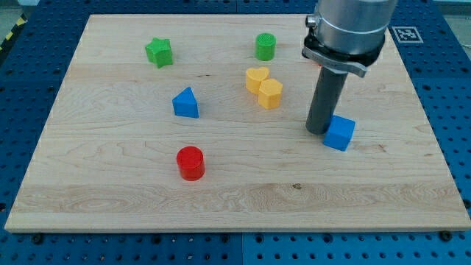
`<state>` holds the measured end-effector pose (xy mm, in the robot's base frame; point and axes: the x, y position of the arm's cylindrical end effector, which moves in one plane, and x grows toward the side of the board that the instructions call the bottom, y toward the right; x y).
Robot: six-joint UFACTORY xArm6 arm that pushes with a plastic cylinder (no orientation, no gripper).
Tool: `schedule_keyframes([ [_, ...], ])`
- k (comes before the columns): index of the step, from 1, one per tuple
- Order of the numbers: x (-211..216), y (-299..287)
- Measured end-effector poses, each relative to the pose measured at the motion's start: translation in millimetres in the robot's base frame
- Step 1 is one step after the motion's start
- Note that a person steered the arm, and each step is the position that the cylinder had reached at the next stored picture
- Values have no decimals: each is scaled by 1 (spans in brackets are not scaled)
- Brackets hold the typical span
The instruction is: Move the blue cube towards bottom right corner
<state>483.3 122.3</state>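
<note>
Blue pegboard surrounds the wooden counter [110, 199] we work on. Our tool is a plain dark rod with no jaws to part or close, and our tip [317, 131] rests just beside the blue cube [339, 133], touching its left face. That cube sits right of centre, well apart from the bottom right corner. Toward the view's top we see a green star [158, 52] and green cylinder [266, 46]; mid-board lie a yellow heart [256, 78], yellow hexagon [271, 94], blue triangle [185, 103] and red cylinder [190, 163]
</note>
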Motion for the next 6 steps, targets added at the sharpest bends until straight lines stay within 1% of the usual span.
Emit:
schedule_keyframes([
  [1, 19, 26],
  [2, 16, 34],
  [3, -19, 34],
  [4, -21, 41],
  [5, 13, 54],
  [6, 36, 74],
])
